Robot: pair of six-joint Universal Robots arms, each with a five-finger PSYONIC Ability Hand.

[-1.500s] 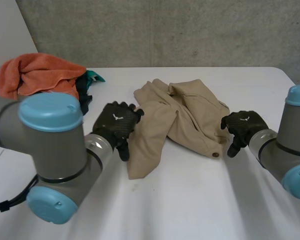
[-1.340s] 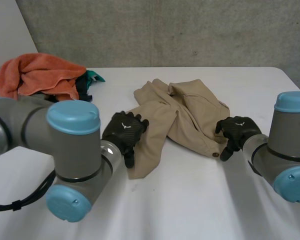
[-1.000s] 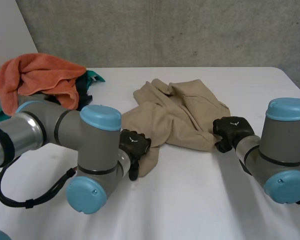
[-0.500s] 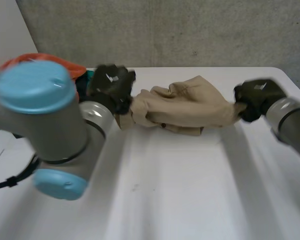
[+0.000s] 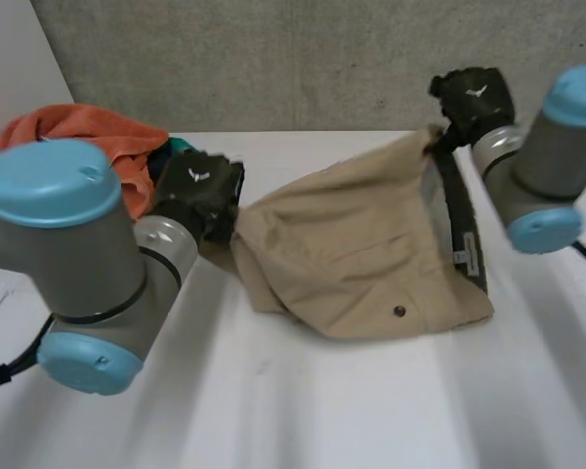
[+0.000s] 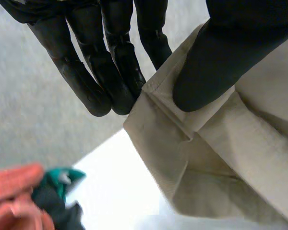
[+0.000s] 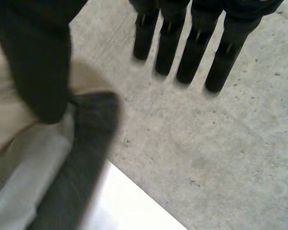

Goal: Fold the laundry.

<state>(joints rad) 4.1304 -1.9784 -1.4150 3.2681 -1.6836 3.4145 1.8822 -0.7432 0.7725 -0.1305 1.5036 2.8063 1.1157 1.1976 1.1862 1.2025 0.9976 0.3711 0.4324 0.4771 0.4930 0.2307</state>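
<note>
1. Up goes the right robot hand [image 5: 472, 98]! Half a second back it sat low at the far right; now it is well above the counter [image 5: 322, 410], in front of the concrete wall [image 5: 273, 59].
2. With that lift the beige garment [image 5: 352, 244], bunched between the two hands a moment ago, opens out into a wide sheet.
3. We see the garment strung between the hands, its top right corner high and its lower edge lying on the counter.
4. The left robot hand [image 5: 200, 191] has slid a little nearer to us and is held well above the counter at the garment's left corner.
5. In the left wrist view we watch the thumb [image 6: 221, 62] pinch a folded hem of the cloth against the fingers [image 6: 110, 81].
6. In the right wrist view the thumb [image 7: 38, 72] is clamped down on the cloth's edge, while the fingers [image 7: 192, 48] reach out straight past it.
7. A dark band [image 5: 459, 210] runs down the garment's right side below that hand, and a small button [image 5: 399, 312] shows near the bottom edge.
8. Behind the left arm we spot an orange towel [image 5: 88, 137] heaped at the counter's far left, with a teal cloth [image 5: 183, 147] peeking out beside it.
</note>
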